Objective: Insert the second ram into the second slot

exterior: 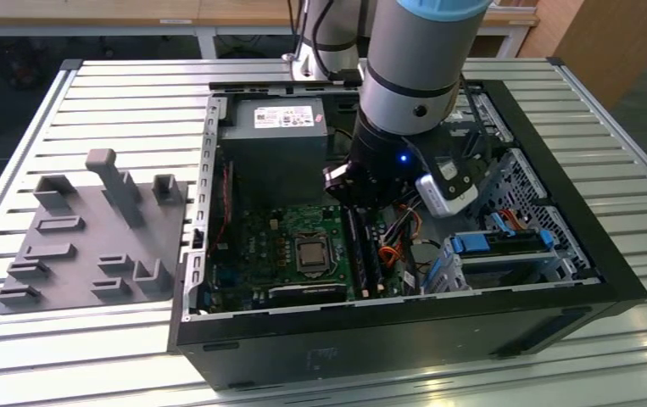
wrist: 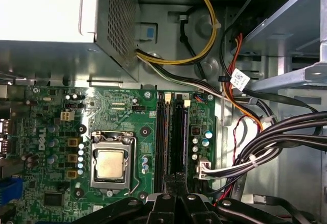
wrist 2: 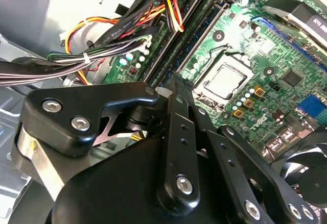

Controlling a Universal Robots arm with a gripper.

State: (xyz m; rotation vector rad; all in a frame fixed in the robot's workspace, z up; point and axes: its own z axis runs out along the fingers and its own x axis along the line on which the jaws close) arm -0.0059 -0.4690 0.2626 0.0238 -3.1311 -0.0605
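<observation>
My gripper [exterior: 352, 202] reaches down into the open computer case [exterior: 594, 254], with its black fingers pressed together. The fingertips [wrist: 175, 177] hang over one end of the two long memory slots beside the processor socket [wrist: 111, 163]. Two thin dark sticks stand edge-up in those slots. The one nearer the cable bundle looks like the second ram [wrist: 180, 132], also in the second wrist view [wrist 2: 196, 35] and the exterior view [exterior: 370, 253]. It runs straight out from my fingertips [wrist 2: 172, 81]. I cannot tell whether the tips touch it.
A grey power supply [exterior: 272, 140] fills the back left corner of the case. Bundled cables [wrist: 265, 142] run close beside the slots. Blue drive brackets [exterior: 476, 244] sit at the exterior view's right. A grey holder fixture [exterior: 97, 233] lies on the slatted table.
</observation>
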